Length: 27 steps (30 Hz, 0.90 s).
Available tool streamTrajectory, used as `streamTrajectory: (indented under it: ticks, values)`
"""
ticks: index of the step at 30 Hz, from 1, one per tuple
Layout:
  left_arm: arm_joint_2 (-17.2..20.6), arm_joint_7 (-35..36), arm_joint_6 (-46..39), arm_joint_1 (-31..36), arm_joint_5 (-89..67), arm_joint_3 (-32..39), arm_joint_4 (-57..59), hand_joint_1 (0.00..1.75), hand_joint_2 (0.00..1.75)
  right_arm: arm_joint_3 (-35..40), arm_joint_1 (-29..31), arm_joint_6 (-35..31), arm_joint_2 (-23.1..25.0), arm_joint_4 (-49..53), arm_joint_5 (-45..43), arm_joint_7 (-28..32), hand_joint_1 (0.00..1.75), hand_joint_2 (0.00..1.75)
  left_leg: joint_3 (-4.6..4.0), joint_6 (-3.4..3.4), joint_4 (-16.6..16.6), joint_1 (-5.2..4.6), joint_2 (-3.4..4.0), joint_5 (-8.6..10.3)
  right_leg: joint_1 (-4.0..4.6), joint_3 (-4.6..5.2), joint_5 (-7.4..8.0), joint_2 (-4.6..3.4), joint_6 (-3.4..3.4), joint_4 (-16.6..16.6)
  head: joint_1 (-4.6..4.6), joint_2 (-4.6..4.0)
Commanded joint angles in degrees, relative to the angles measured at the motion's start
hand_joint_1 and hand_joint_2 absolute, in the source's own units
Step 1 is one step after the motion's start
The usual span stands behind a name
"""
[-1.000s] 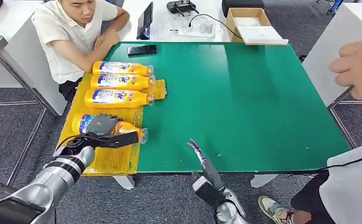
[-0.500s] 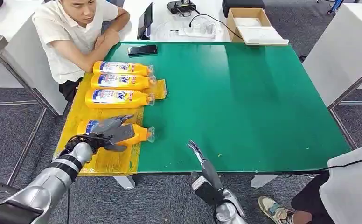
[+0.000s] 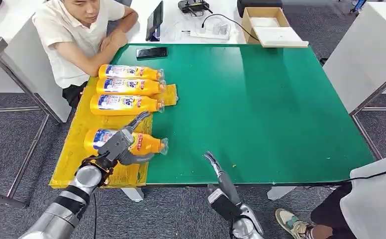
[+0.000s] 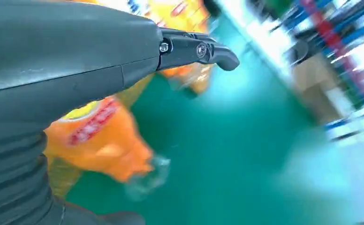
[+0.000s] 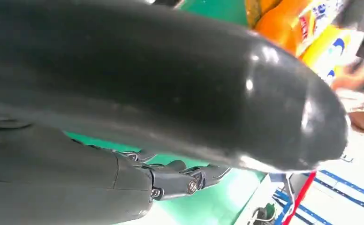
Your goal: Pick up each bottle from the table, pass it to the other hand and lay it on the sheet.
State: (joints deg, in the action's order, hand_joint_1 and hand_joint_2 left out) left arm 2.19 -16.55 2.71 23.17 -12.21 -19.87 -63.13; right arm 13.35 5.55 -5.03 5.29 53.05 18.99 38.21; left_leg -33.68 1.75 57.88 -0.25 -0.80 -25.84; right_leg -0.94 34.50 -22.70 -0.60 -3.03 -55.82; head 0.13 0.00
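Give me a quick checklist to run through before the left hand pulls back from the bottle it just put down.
1. Nearest bottle lies on the yellow sheet: ok, though its cap end reaches past the sheet's edge.
2. Left hand has let go: ok; fingers are spread, and the hand is well above the bottle.
3. Other three bottles undisturbed in their row: ok.
4. Right hand out of the way at the table's near edge: ok.
5. Bottle settled: cannot tell.
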Motion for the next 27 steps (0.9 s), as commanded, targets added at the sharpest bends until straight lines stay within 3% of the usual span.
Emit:
streamTrajectory:
  ticks: [1,6,8,11,12,16,19,20,27]
  values:
    - [-0.36,-2.39,-5.53,-5.36,5.24,3.24,-16.49,0.0,1.75,0.43,-0.6,-0.78,-1.22,-0.71,-0.37,1.79,0.0,0.0,0.05,-0.07,-0.01,0.03,0.09,-0.05,0.04,-0.05,-0.03,-0.02,0.08,0.01,0.0,0.0]
    - [-2.66,-6.38,-8.91,-11.15,13.63,5.7,-27.14,0.0,1.75,0.66,-3.64,-1.86,-1.45,6.9,-5.54,1.79,0.0,0.0,0.03,-0.08,0.02,0.03,0.09,-0.08,0.05,-0.02,-0.06,0.0,0.09,-0.01,0.0,-0.02]
    - [-4.04,-8.33,-8.59,-16.33,18.23,5.12,-32.98,0.0,1.75,0.18,-7.45,-4.35,-0.39,18.23,-11.74,1.79,0.0,0.0,0.06,-0.09,0.03,0.02,0.15,-0.13,0.04,-0.01,-0.1,-0.05,0.1,-0.04,-0.02,0.0]
    - [-6.2,-8.57,-8.12,-23.8,21.86,1.51,-37.34,0.0,1.75,2.09,-10.48,-10.19,0.46,30.8,-12.82,1.79,0.0,0.0,0.11,-0.1,0.05,-0.02,0.27,-0.24,0.0,-0.02,-0.18,-0.16,0.11,-0.1,-0.02,0.0]
    - [-7.34,-9.4,-8.89,-26.13,22.04,-0.03,-36.72,0.0,1.75,3.53,-11.3,-13.76,0.3,34.57,-12.07,1.79,0.0,1.75,0.04,-0.08,0.02,-0.02,0.26,-0.19,-0.01,0.04,-0.12,-0.17,0.08,-0.05,0.0,-0.02]
    - [-7.9,-11.03,-11.63,-29.21,19.77,-2.98,-32.89,0.0,1.75,6.36,-11.8,-19.59,-0.13,34.79,-10.75,1.79,0.0,1.75,-0.07,-0.06,-0.02,-0.03,0.12,-0.14,-0.02,0.14,-0.09,-0.03,0.07,0.03,-0.02,-0.02]
    - [-6.97,-13.97,-16.54,-30.81,14.1,-3.99,-31.94,0.0,1.75,6.26,-12.31,-16.51,0.78,31.18,-12.66,1.79,0.0,1.75,0.0,-0.1,-0.07,-0.01,0.09,-0.16,0.0,0.05,-0.2,-0.01,-0.02,0.1,-0.02,0.0]
    - [-6.97,-13.97,-16.54,-30.81,14.1,-3.99,-31.94,0.0,1.75,6.26,-12.31,-16.51,0.78,31.18,-12.66,1.79,0.0,0.0,0.18,-0.16,-0.08,0.01,0.11,-0.23,0.04,-0.13,-0.27,0.02,0.05,0.11,0.0,-0.02]
    - [-7.21,-14.16,-19.98,-32.45,11.7,-4.39,-33.33,0.0,1.75,7.13,-11.91,-19.83,4.16,25.17,-9.34,0.12,0.0,0.0,0.22,-0.2,-0.08,0.1,0.18,-0.26,0.13,-0.15,-0.27,-0.04,0.09,0.11,-0.02,0.0]
